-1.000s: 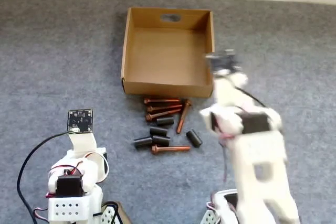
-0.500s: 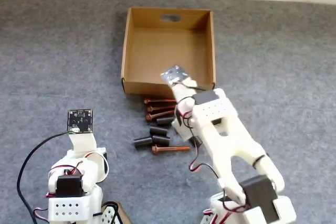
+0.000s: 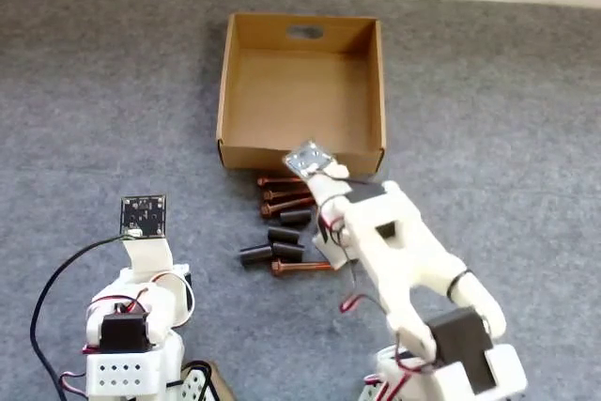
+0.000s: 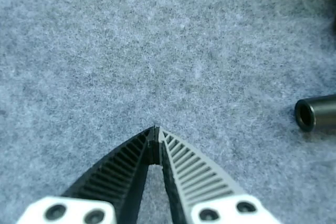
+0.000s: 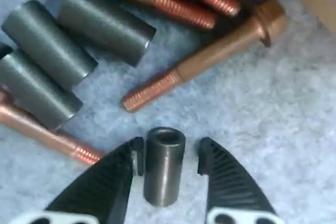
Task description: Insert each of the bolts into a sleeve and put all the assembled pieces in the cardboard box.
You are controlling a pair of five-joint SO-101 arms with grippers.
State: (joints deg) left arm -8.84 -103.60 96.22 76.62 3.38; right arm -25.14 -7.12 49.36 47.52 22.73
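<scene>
Currently one sleeve (image 5: pixel 164 166) lies near the cardboard box (image 3: pixel 299 156) front wall, beside the bolts (image 5: pixel 207 64) — right gripper (image 5: pixel 170 149) straddles it, fingers apart, not clamped. Left gripper (image 4: pixel 156 131) — closed, empty, farther from the box.

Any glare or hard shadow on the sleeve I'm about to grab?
Right wrist view: no; the dark grey cylindrical metal sleeve inside the open right gripper is evenly lit, with a faint sheen. High view: flat light, no glare on the brown cardboard box.
</scene>
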